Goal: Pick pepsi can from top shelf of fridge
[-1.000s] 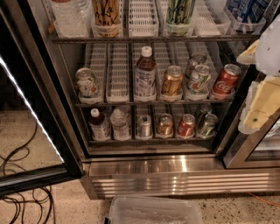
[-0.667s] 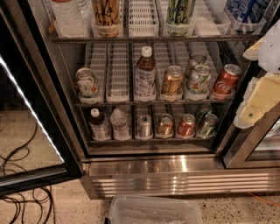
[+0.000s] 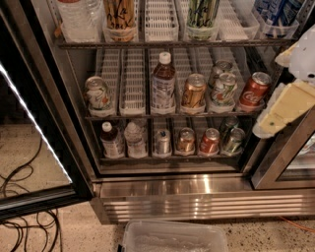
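The fridge [image 3: 197, 194] stands open in front of me. Its top shelf [image 3: 167, 44] carries white lane trays. The pepsi can [image 3: 273, 12], blue with white marks, stands at the far right of that shelf, cut off by the frame's top edge. Also on that shelf are a water bottle [image 3: 78, 17], a brown-and-yellow can [image 3: 119, 17] and a green-and-black can [image 3: 203, 15]. My gripper [image 3: 288, 106], cream and white, is at the right edge in front of the fridge's right side, below the pepsi can and apart from it.
The middle shelf holds a tea bottle [image 3: 163, 83], several cans and a red Coca-Cola can [image 3: 253, 91] near my gripper. The bottom shelf holds bottles and cans. The glass door [image 3: 34, 123] with a light strip hangs open at left. Cables [image 3: 24, 216] and a clear bin [image 3: 174, 238] lie on the floor.
My gripper has shifted slightly upward at the right edge. Nothing in the fridge has moved.
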Robot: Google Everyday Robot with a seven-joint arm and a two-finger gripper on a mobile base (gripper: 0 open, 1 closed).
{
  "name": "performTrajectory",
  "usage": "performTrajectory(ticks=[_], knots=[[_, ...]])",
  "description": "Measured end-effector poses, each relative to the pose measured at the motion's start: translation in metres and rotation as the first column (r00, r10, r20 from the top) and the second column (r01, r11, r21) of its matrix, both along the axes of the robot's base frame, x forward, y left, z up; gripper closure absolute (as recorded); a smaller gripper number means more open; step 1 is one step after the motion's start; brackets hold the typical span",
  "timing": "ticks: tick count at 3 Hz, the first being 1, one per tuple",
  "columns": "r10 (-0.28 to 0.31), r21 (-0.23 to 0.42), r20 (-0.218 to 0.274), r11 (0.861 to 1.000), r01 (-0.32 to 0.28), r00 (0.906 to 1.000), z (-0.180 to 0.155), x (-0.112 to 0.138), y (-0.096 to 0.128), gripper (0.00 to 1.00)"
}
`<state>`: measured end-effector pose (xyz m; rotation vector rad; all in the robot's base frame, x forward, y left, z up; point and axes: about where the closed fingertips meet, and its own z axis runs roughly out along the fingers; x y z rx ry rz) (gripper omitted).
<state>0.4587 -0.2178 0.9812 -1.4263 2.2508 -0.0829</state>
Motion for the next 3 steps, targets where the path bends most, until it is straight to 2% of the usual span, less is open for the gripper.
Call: performTrajectory(ticks=[1,2,3], knots=[[-0.149,0.167,0.065,0.976,0.136,0.9867,0.005,0.019,-0.004,0.00],[-0.278,0.294,0.127,0.927,0.232,0.9521,0.013,0.035,-0.014,0.00],[-0.290,0.309,0.164,0.923,0.230,0.9429,0.022,0.043,-0.014,0.00]])
